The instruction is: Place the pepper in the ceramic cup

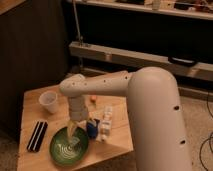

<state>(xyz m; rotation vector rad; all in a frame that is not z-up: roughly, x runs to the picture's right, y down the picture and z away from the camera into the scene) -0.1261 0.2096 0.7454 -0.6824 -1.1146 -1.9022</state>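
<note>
The white ceramic cup (48, 101) stands upright at the back left of the wooden table (35, 162). A small orange-red bit (92, 98), seemingly the pepper, shows on the table just right of the arm's wrist, mostly hidden by it. My gripper (74, 131) points down at a slant over the far edge of the green plate (67, 148), at the front of the table. It is well to the right of and nearer than the cup. I cannot see anything in the gripper.
A black flat object (37, 136) lies left of the plate. A blue object (92, 128) and a white bottle-like object (106, 124) stand right of the gripper. The big white arm (150, 110) spans the table's right side. Dark shelving stands behind.
</note>
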